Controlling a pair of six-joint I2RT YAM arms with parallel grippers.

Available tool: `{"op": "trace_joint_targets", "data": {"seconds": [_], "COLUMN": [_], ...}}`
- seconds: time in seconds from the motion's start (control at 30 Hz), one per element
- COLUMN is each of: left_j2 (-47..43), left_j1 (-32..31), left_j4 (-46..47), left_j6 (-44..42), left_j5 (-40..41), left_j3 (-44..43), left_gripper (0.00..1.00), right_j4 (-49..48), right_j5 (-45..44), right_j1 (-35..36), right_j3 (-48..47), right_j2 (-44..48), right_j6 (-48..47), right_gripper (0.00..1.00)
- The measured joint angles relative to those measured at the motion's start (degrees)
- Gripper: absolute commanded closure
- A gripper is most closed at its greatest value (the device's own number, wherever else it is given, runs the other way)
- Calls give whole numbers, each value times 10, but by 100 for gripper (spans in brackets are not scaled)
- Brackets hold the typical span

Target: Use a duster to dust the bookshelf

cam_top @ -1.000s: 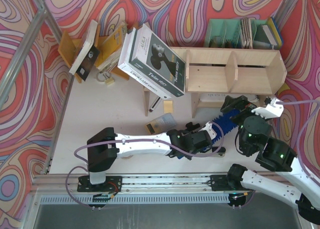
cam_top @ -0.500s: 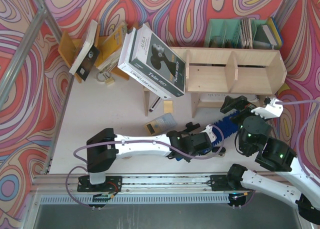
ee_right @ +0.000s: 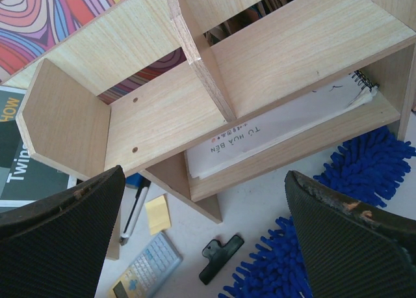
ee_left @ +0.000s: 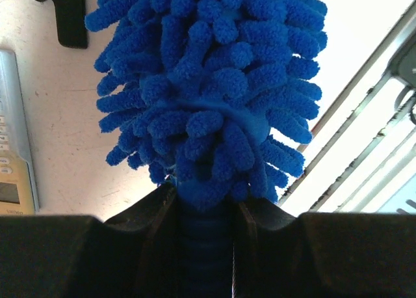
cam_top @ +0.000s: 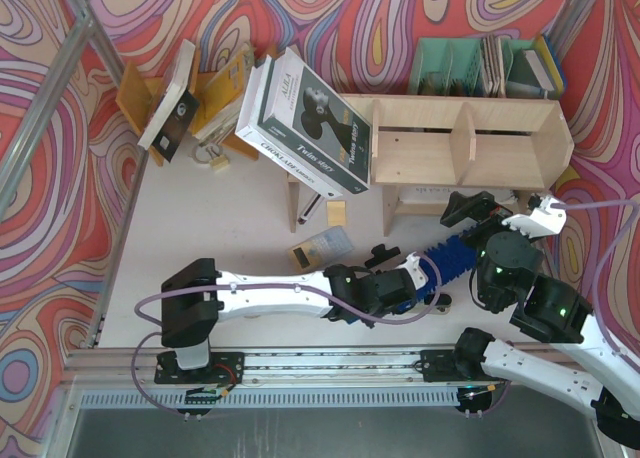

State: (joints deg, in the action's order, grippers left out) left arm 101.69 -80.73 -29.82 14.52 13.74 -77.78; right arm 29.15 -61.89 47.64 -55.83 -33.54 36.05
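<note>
**Left end effector.** The left end effector (cam_top: 412, 275) is clenched on the slim handle of the duster (cam_top: 455, 252). In the left wrist view the two black fingers (ee_left: 148, 215) close against both sides of the ribbed blue handle, and the shaggy head of the duster (ee_left: 208, 83) fills the view directly ahead of the left end effector (ee_left: 205, 210).

**Right end effector.** The right end effector (cam_top: 478, 218) is released, with its jaws spread wide and nothing between them. In the right wrist view the textured pads (ee_right: 62, 236) frame the scene, and the right end effector (ee_right: 201, 200) points at the front of the bookshelf (ee_right: 162, 109).

**Duster position.** The duster runs diagonally over the surface (cam_top: 220, 218), from the left end effector up and to the right, and passes beneath the right end effector. It is in front of the right half of the bookshelf (cam_top: 465, 143). In the right wrist view, its blue strands (ee_right: 364, 161) lie just beside the front edge of the lower level at the right end. Whether they touch the wood cannot be determined.

**Bookshelf.** The unit stands upright on short legs. An upright divider separates the upper level into compartments. A white printed sheet (ee_right: 279, 132) lies flat in the lower level.

**Other items.**
- A calculator (cam_top: 320, 246) lies on the surface left of the duster.
- A black clip (ee_right: 218, 256) lies between the calculator (ee_right: 143, 272) and the duster strands.
- A large white-and-black box (cam_top: 310, 123) leans against the left end of the bookshelf.
</note>
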Motion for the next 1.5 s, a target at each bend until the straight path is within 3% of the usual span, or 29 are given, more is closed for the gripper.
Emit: {"op": "trace_joint_targets", "data": {"seconds": [0.57, 0.93, 1.5], "left_j2": [22, -8, 63], "left_j1": [34, 34, 34], "left_j4": [28, 40, 20], "left_j6": [2, 2, 19], "left_j5": [28, 21, 3], "left_j3": [-2, -10, -47], "left_gripper": [100, 100, 100], "right_j4": [0, 0, 1], "right_j5": [0, 0, 0], "right_j1": [0, 0, 0], "right_j3": [0, 0, 5], "right_j2": [-7, -6, -2], "right_j6": [0, 0, 3], "right_gripper": [1, 1, 1]}}
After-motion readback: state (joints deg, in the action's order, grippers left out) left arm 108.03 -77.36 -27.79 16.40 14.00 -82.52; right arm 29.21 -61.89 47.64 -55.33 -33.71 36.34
